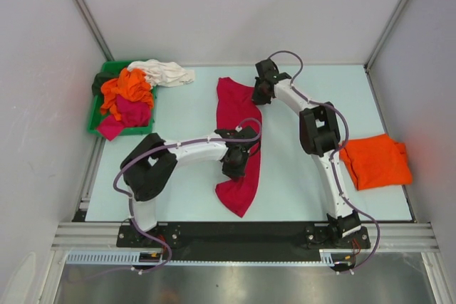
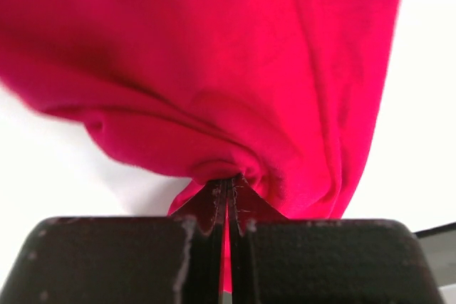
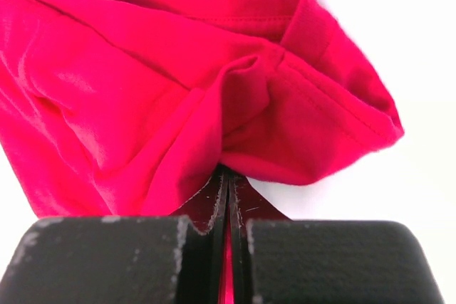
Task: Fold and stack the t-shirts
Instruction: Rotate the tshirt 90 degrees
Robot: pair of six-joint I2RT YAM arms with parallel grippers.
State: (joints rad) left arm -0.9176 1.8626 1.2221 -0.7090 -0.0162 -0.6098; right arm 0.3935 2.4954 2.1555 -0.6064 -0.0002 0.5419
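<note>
A large crimson-red t-shirt (image 1: 239,115) stretches as a long band down the middle of the table. My left gripper (image 1: 235,165) is shut on its near part, with cloth (image 2: 235,90) bunched at the fingertips in the left wrist view. My right gripper (image 1: 262,94) is shut on the far end, where a hemmed fold (image 3: 285,105) is pinched in the right wrist view. A folded orange t-shirt (image 1: 375,160) lies at the right. More t-shirts, orange (image 1: 127,89), magenta (image 1: 132,113) and white (image 1: 165,72), are heaped at the far left.
A green plastic bin (image 1: 97,108) at the far left holds the heap, and the white shirt spills over its rim onto the table (image 1: 185,190). White walls close in the table on three sides. A black rail (image 1: 235,236) carries both arm bases at the near edge.
</note>
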